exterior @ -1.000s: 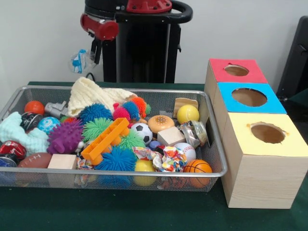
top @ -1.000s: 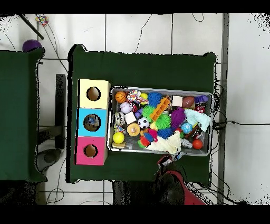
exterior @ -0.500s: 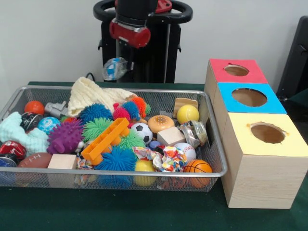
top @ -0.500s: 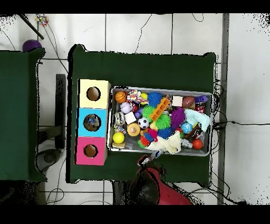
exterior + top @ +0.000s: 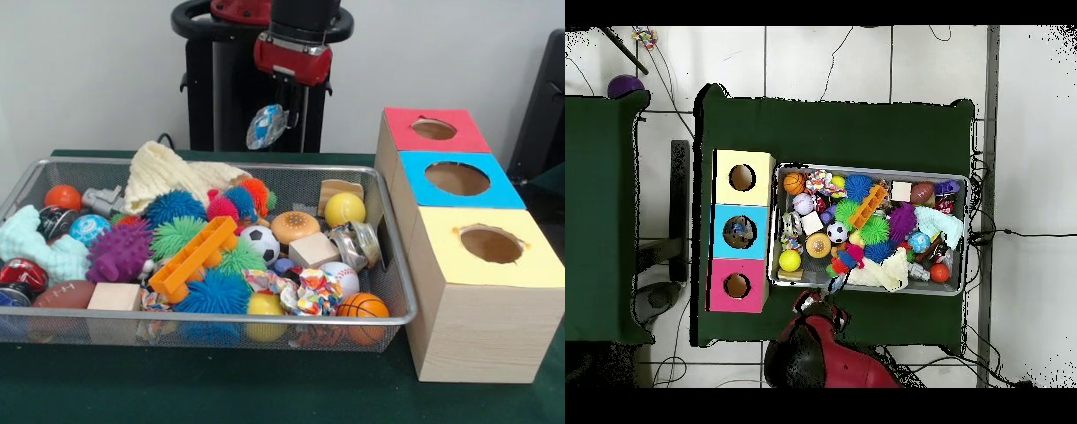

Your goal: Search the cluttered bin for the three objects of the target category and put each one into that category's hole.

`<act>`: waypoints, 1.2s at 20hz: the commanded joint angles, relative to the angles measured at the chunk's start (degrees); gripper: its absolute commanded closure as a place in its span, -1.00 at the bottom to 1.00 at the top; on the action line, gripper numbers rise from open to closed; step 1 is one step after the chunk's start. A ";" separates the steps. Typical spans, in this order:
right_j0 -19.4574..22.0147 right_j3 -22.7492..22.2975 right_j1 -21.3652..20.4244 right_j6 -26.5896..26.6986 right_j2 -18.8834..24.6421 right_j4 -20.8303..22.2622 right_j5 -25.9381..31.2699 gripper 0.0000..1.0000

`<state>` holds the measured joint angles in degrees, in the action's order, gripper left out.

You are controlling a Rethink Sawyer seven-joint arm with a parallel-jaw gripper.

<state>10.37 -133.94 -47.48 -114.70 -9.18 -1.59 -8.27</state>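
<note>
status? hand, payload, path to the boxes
Hand raised behind the bin, shut on a clear blue-tinted item. Three-hole box row beside the bin. Nothing visible between hand and holes.

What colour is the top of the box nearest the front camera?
Yellow top on the nearest box; the front view shows it best.

From my station I can make out the gripper (image 5: 281, 106): its fingers are visible above the clear, blue-tinted object (image 5: 266, 125) hanging below it. That object is too blurred to identify. The arm (image 5: 296, 35) above it is cut off by the top edge.
</note>
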 commanded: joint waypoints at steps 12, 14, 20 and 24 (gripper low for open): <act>10.00 -5.88 -18.75 -4.71 1.83 2.30 15.47 1.00; 7.78 -4.83 -15.62 -6.01 0.16 2.22 13.11 1.00; 1.45 -3.78 -11.50 -9.62 -0.57 -0.64 10.23 1.00; -4.19 -2.33 -8.94 -11.84 -1.59 -3.26 9.45 1.00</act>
<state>10.95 -139.00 -61.48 -114.70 -10.98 -1.05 1.56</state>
